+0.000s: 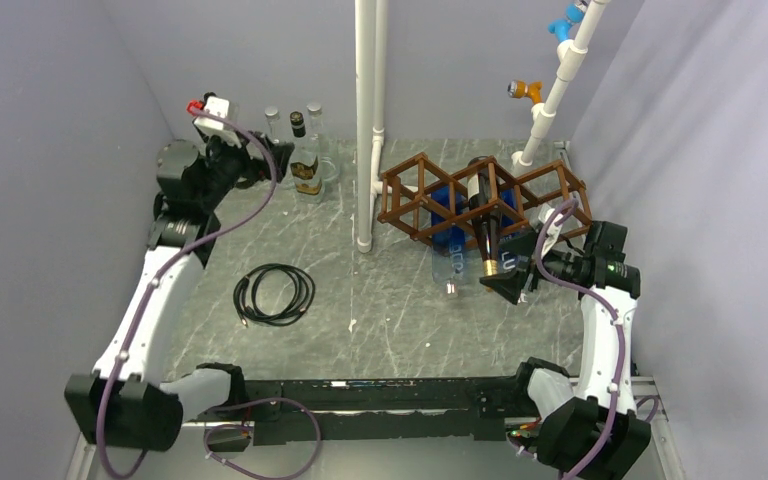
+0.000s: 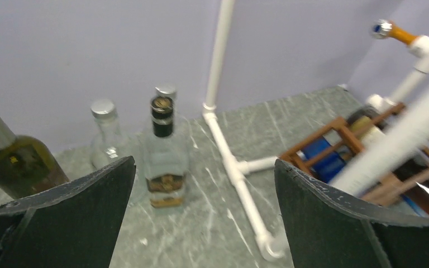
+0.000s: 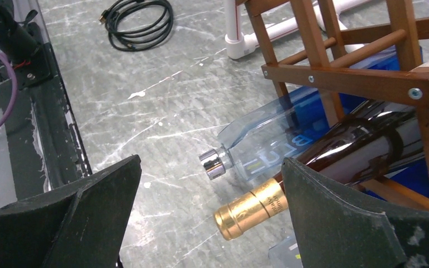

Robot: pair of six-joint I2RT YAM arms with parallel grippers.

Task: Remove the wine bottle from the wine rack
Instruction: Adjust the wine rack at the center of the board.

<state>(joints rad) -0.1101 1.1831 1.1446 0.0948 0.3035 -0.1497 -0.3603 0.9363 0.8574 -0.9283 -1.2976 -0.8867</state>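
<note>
The brown wooden wine rack (image 1: 480, 195) stands at the back right of the table; it also shows in the right wrist view (image 3: 357, 78) and the left wrist view (image 2: 341, 134). A dark wine bottle (image 1: 485, 225) with a gold foil neck (image 3: 251, 209) lies in a rack cell, neck pointing out towards the arms. My right gripper (image 1: 507, 285) is open (image 3: 209, 184), with the gold neck close to its right finger (image 3: 357, 223) and not gripped. My left gripper (image 1: 278, 155) is open and empty (image 2: 204, 162) at the back left.
A clear blue-tinted bottle (image 3: 268, 145) with a silver cap lies under the rack beside the wine bottle. Several upright bottles (image 1: 305, 160) stand by the left gripper. A white pipe post (image 1: 368, 120), a pipe stand (image 1: 560, 80) and a black cable coil (image 1: 275, 293) are on the table.
</note>
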